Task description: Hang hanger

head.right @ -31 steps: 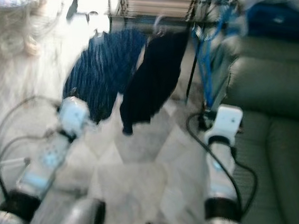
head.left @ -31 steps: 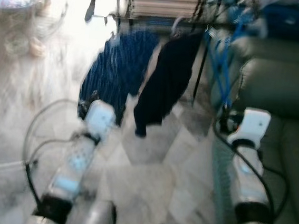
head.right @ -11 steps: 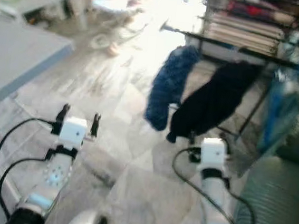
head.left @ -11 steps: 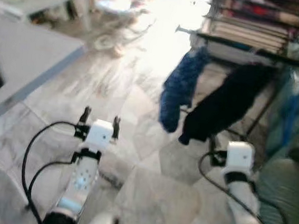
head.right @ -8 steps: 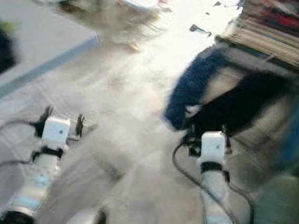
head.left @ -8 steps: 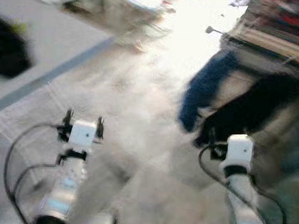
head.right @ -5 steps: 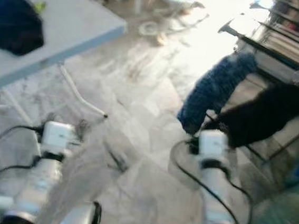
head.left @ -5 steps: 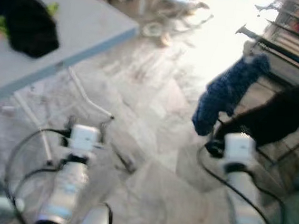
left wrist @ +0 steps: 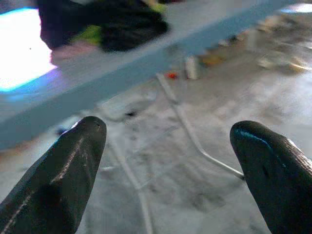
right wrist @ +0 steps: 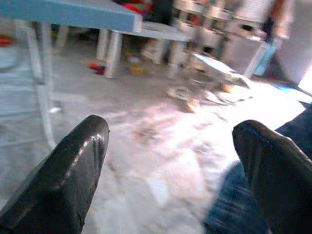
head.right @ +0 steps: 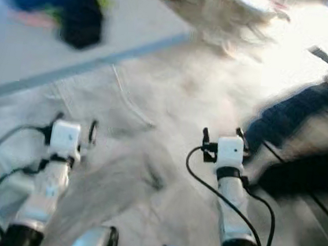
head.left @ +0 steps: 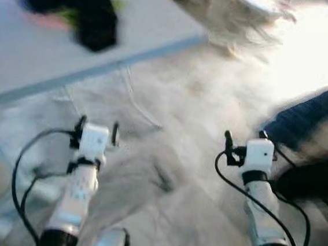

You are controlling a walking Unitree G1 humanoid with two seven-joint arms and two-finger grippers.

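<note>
I count 2 garments on the rail at right, 1 blue (head.right: 280, 120) and 1 black (head.right: 304, 171), and 1 dark heap (head.left: 76, 7) on the grey surface (head.left: 19, 57). My left claw (head.left: 96, 133) and right claw (head.left: 244, 143) both hover spread wide over the floor, holding nothing. The blur hides any hanger.

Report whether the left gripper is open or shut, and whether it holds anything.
Open and empty: the left gripper has its two black fingers spread wide, with bare floor between them.

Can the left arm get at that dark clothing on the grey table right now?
Probably not yet. The dark clothing lies close to the near side of the grey table, while the open left tool hangs short of its edge.
</note>
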